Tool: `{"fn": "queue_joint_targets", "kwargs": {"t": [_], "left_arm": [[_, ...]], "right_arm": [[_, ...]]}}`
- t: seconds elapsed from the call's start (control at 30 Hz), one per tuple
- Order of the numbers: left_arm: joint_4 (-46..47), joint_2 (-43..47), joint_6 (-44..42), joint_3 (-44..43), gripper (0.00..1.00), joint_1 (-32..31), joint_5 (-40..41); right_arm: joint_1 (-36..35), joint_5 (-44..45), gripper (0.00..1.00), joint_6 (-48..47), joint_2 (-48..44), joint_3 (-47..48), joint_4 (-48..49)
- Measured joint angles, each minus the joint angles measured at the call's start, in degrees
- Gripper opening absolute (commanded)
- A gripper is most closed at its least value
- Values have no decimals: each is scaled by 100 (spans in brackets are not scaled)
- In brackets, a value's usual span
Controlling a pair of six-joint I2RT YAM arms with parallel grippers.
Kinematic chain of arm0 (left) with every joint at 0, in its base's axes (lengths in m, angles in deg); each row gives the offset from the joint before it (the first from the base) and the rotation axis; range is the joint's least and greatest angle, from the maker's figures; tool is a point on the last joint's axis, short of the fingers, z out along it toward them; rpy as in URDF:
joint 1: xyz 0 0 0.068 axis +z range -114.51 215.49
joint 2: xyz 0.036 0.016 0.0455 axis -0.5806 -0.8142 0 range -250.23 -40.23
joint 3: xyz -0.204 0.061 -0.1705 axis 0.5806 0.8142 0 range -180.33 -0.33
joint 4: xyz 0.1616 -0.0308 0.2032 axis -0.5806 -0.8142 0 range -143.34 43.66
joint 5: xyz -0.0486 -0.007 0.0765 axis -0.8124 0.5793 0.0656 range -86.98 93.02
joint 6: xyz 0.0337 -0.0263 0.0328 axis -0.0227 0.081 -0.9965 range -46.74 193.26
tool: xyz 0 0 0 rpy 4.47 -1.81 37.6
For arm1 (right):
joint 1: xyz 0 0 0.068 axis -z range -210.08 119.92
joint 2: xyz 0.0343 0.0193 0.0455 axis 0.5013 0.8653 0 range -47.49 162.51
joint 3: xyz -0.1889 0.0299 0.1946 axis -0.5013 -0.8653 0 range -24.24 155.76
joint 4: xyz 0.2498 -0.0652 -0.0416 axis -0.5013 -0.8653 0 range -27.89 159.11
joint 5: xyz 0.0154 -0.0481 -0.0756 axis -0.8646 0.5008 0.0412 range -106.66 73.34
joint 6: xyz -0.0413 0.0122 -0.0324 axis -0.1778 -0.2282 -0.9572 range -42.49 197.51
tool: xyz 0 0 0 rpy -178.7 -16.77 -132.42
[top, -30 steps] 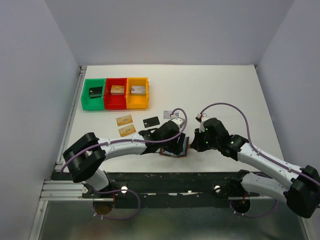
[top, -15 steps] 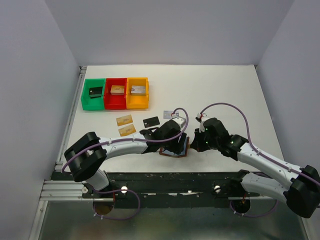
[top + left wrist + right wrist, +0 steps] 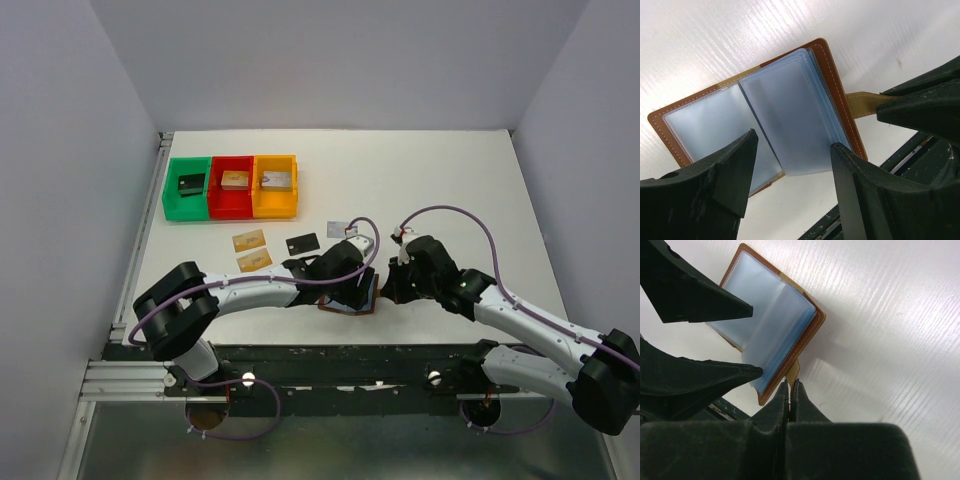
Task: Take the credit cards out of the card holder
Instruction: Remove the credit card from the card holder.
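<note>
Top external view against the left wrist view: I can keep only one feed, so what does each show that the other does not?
Only the top view shows the coloured bins, the loose cards lying near them, and both arms whole. Only the left wrist view shows the wallet up close: its pale blue sleeves fanned open between the open left gripper fingers, and its tab pinched by the right gripper. Both show the wallet held open above the white table with the two grippers at it.
</note>
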Motion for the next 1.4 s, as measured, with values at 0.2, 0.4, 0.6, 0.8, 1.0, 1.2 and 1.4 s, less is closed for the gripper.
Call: {"fn": "queue_joint_targets", "kwargs": {"t": [0.2,0.4,0.6,0.8,1.0,1.2,1.4], "left_arm": [[4,-50,0,-4,74,-39,-26],[11,-50,0,-9,74,-74,-76],[13,-153,-2,-101,73,-142,-114],[-66,-332,2,-203,71,-192,-7],[-269,-337,48,-201,70,-192,310],[-380,-155,157,-26,70,-192,706],[-564,372,315,407,70,-190,1152]], "right_arm": [[0,-28,0,0,9,0,-2],[0,-44,0,0,17,0,-2],[0,-79,0,0,17,0,-2],[0,-81,0,0,17,0,-4],[0,-81,0,0,13,0,-7],[0,-79,0,-2,-13,0,-9],[0,-81,0,-2,-28,0,-11]]}}
